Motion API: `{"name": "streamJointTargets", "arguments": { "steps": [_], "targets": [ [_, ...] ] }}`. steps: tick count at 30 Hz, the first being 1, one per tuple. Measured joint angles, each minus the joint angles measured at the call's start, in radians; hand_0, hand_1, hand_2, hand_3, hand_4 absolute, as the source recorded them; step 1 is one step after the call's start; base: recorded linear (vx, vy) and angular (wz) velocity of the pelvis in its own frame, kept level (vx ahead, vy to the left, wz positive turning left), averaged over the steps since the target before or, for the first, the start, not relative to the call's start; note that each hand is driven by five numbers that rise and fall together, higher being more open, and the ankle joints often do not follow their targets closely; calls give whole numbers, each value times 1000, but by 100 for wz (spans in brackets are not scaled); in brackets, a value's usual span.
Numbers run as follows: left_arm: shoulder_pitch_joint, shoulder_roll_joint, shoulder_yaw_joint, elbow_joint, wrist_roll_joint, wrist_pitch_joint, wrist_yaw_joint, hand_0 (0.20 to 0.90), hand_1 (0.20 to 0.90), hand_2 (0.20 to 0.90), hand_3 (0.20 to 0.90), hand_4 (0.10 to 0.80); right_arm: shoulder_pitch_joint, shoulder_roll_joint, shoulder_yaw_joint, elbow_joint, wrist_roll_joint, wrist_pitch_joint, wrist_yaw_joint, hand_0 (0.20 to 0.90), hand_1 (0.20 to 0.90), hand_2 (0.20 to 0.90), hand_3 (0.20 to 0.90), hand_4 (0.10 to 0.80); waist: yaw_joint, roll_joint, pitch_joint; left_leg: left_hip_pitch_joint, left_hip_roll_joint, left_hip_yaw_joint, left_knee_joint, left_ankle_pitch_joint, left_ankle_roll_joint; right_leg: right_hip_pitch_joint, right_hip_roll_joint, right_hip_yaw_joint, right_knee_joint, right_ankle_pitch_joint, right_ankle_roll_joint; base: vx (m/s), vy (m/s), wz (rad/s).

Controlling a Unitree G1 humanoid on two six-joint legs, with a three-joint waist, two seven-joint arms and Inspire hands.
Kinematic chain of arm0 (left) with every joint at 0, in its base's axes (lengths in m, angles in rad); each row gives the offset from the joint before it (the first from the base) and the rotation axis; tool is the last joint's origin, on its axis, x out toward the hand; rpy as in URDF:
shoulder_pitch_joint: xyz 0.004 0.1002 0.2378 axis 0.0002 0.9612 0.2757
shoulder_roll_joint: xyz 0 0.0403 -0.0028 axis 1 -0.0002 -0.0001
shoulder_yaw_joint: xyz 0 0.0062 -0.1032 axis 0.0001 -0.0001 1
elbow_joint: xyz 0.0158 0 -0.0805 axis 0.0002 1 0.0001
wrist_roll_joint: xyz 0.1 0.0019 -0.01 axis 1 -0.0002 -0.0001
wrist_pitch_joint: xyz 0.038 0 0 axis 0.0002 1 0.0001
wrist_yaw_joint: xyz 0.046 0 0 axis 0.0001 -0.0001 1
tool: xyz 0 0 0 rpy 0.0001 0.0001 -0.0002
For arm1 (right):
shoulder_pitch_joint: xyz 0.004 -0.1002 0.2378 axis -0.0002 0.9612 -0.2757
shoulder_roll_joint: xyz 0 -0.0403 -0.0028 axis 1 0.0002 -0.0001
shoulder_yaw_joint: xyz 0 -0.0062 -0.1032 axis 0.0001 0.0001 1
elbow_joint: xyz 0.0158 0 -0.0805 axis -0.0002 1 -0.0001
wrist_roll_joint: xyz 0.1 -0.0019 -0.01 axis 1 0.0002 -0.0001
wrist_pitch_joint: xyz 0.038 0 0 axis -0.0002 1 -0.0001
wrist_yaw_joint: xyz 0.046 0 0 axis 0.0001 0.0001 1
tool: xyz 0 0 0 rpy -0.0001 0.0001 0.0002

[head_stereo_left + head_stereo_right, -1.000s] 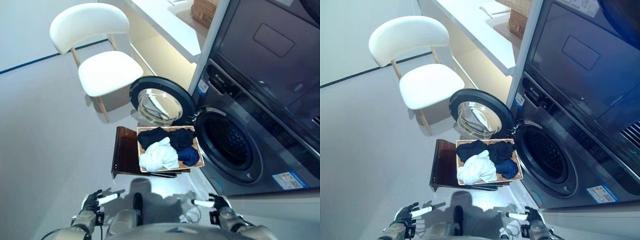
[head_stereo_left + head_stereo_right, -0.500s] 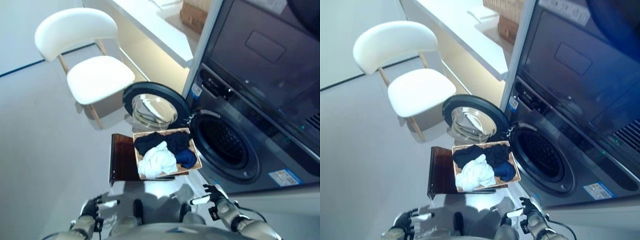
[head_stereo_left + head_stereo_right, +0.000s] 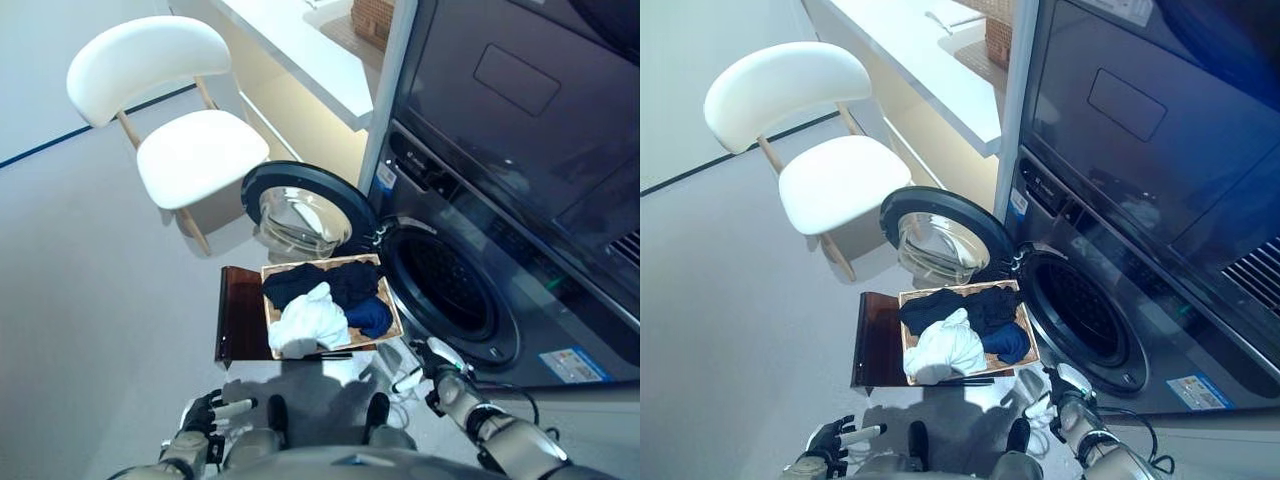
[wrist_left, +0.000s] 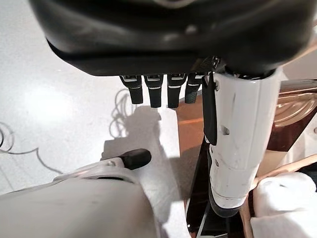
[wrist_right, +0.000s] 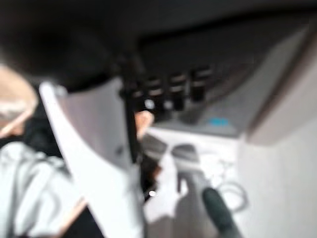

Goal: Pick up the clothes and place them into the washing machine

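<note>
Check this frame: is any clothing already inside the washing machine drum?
No: the drum shows empty, and the clothes lie in the basket.

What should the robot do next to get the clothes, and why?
Probably reach the right robot hand forward to the white garment lying on top in the basket. Both hands are empty and open, the left robot hand lower down, and the washing machine door is already open.
</note>
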Motion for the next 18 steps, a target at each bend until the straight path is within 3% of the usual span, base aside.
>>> {"name": "streamJointTargets", "arguments": {
  "steps": [8,18],
  "targets": [
    [-22,-12,-41,-11,-18,-1,18,900,900,900,900,800,-217,15,182,-95,-217,14,-41,900,900,900,900,800,13,15,-9,-69,-24,18,8,14,22,-75,-23,22,3,30,10,-62,34,-9],
    [-95,-20,-82,-37,-67,-4,42,900,900,900,900,800,-404,112,260,-66,-320,36,-62,900,900,900,900,800,62,-38,82,-143,-27,-5,41,15,23,-123,-30,8,19,32,7,-28,-2,11]
  ]
}}
